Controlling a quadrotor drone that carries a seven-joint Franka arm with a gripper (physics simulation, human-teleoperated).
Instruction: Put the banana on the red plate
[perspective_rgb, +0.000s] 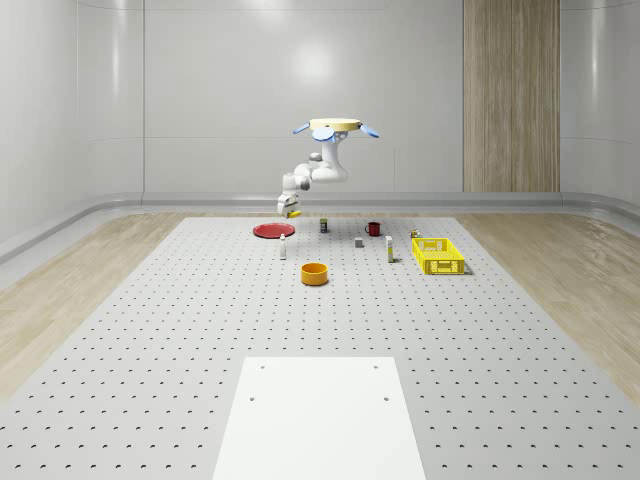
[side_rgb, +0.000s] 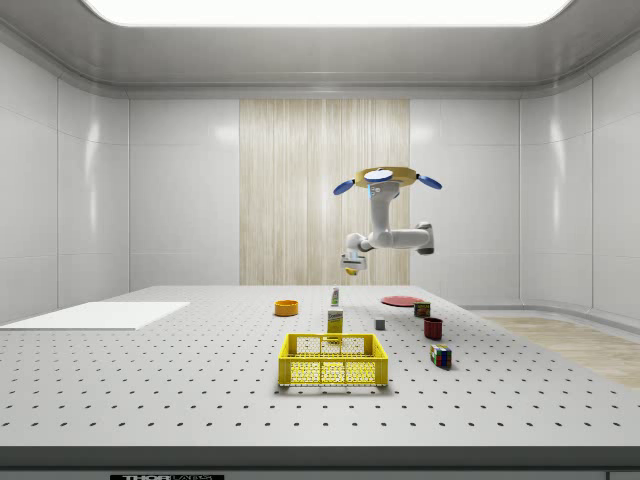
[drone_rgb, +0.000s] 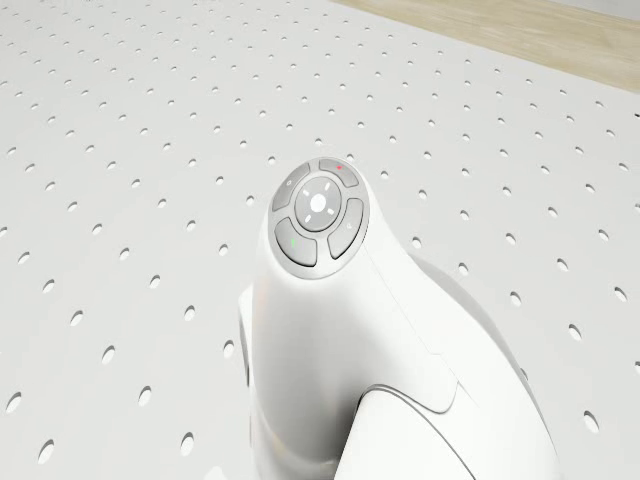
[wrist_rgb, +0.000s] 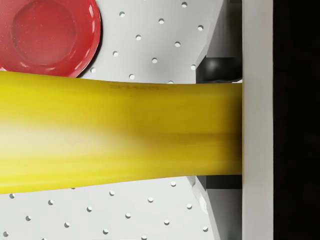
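The drone (perspective_rgb: 335, 126) hovers above the far part of the perforated table, its white arm (perspective_rgb: 325, 172) reaching down toward the whole-scene view's left. My gripper (perspective_rgb: 290, 208) is shut on the yellow banana (perspective_rgb: 293, 213), carried in the air just right of and above the red plate (perspective_rgb: 272, 231). In the wrist view the banana (wrist_rgb: 115, 135) lies across the picture between the fingers (wrist_rgb: 220, 67), with the red plate (wrist_rgb: 47, 35) on the table below it and off to one side. The side view has the gripper (side_rgb: 351, 268) with the banana high over the table, left of the red plate (side_rgb: 402, 300).
On the table stand an orange bowl (perspective_rgb: 315, 273), a yellow basket (perspective_rgb: 438, 256), a dark red mug (perspective_rgb: 373, 229), a small can (perspective_rgb: 325, 226), a grey cube (perspective_rgb: 359, 241) and slim bottles (perspective_rgb: 283, 249). A white sheet (perspective_rgb: 320, 415) lies at the near edge.
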